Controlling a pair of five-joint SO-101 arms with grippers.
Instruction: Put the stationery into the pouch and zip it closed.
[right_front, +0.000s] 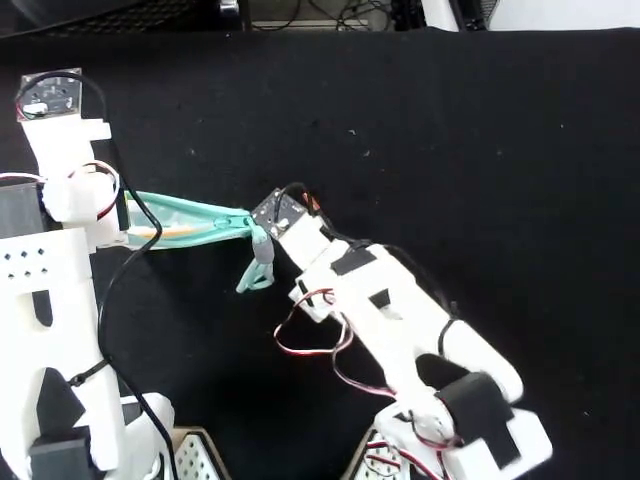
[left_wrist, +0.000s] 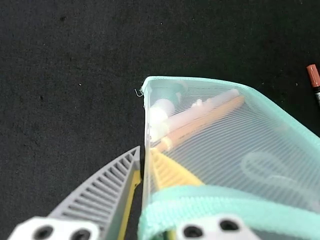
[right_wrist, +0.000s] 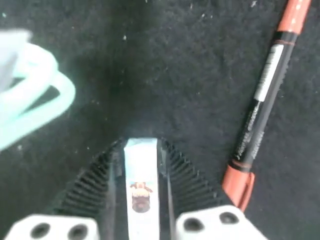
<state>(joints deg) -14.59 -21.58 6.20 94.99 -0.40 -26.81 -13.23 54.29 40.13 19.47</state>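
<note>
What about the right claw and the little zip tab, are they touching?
Not touching. The right wrist view shows the right claw pinching a small pale block.

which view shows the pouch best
Left wrist view: the pouch is close, its clear side showing the stationery inside. High view has it edge-on, a thin teal strip; right wrist view catches its loop.

End effector (right_wrist: 141, 146) pinching pale block (right_wrist: 141, 185) (teal loop (right_wrist: 37, 92) near), marker (right_wrist: 261, 100)
</note>
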